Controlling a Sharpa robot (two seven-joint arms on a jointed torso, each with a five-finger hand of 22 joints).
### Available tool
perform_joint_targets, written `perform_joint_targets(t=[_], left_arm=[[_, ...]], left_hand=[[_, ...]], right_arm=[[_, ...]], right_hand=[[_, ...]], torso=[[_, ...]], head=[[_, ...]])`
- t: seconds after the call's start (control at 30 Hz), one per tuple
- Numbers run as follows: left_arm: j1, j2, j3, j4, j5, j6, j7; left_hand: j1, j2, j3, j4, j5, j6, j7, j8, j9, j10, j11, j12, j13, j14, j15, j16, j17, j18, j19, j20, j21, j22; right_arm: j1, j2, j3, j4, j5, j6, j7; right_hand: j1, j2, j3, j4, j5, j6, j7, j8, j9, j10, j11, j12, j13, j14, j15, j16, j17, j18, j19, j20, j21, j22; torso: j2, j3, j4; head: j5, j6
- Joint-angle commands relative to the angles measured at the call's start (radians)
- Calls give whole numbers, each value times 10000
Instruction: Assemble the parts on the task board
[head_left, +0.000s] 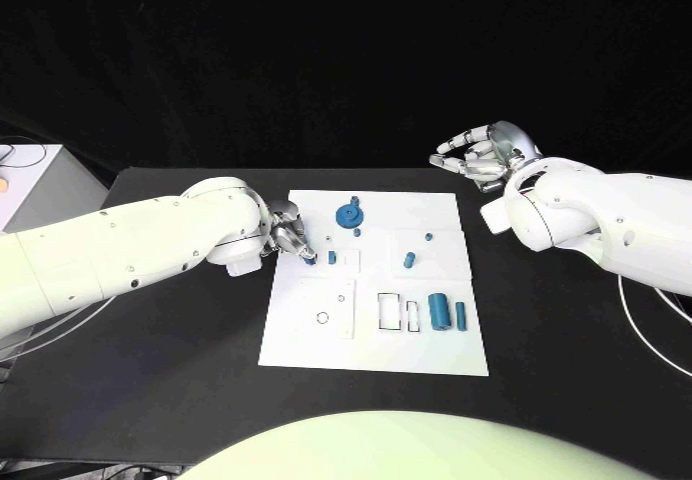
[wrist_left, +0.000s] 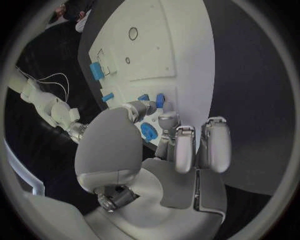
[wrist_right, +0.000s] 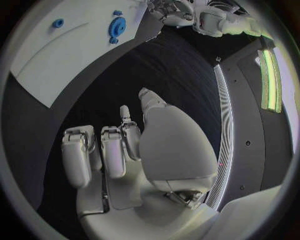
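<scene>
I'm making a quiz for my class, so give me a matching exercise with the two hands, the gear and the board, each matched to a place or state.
Things:
1. left hand
2. right hand
3. gear
4. board

Places or states:
A. white, mid-table
B. blue, at the board's far end
C. over the board's left edge
D. over bare table beyond the board's far right corner

Pairs: 1-C, 2-D, 3-B, 4-A

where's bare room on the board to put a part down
The near-left stretch of the task board, below the small ring, is bare, as is its near edge. Crowded: the far-left edge at the left hand and gear, and the right-side blue cylinders.
</scene>
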Motion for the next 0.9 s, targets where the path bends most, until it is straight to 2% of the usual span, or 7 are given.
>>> perform_joint_targets(t=[0.03, 0.9], left_arm=[[-15, -9, 0, 53, -11, -168, 76], [-30, -18, 14, 142, -247, -548, 284]], left_hand=[[-7, 87, 1993, -2003, 37, 77, -1, 44, 12, 74, -16, 55, 18, 1040, -58, 42, 2631, -178, 52, -27, 61, 503], [-8, 87, 1996, -2007, 40, 81, -3, 44, 12, 79, -18, 59, 24, 1040, -59, 42, 2631, -176, 47, -28, 58, 495]], right_arm=[[-6, -3, 1, 11, -47, 115, 123], [-25, 12, 1, -9, -47, 130, 124]], right_hand=[[-114, 5, 64, 4, 3, -71, 28, 33, -9, -56, -9, -49, 963, 767, 68, -65, 1479, -57, 885, 65, -59, 2408], [-114, 5, 64, 4, 3, -71, 28, 33, -9, -56, -9, -49, 963, 767, 68, -65, 1479, -57, 885, 65, -59, 2408]], torso=[[4, -4, 4], [2, -3, -3]], head=[[-11, 2], [-2, 2]])
